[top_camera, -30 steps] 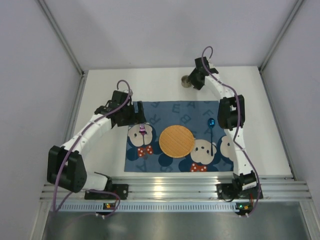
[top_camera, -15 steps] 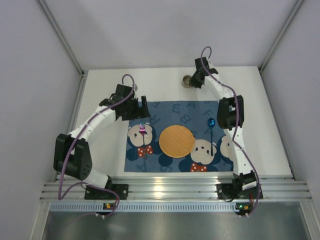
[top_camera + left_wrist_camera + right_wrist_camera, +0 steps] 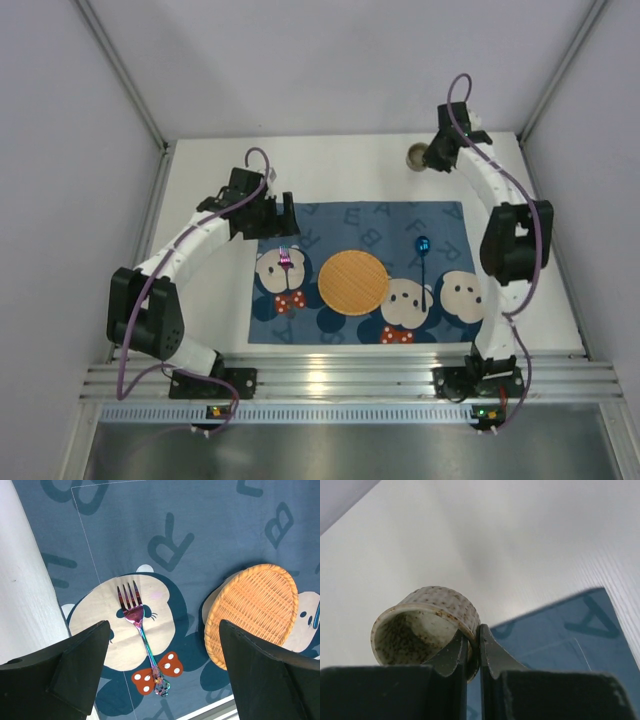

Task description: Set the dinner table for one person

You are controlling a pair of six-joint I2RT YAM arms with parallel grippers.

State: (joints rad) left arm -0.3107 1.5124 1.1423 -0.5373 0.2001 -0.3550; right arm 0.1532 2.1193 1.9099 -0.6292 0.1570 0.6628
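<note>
from above: the dinner table [image 3: 215, 290] carries one placemat [image 3: 340, 225] toward its near edge, bearing one woven plate [image 3: 353, 282], one fork [image 3: 285, 260] and one spoon [image 3: 423, 262]. the right gripper [image 3: 432, 158] has one cup [image 3: 416, 156] near the far edge, toward the far right corner.

left wrist: the left gripper [image 3: 162, 630] is spread wide over the fork, empty.

right wrist: its jaws pinch the cup's wall. the step in hand, i judge, is placing the cup; next, bring it just beyond the spoon and set it upright.
</note>
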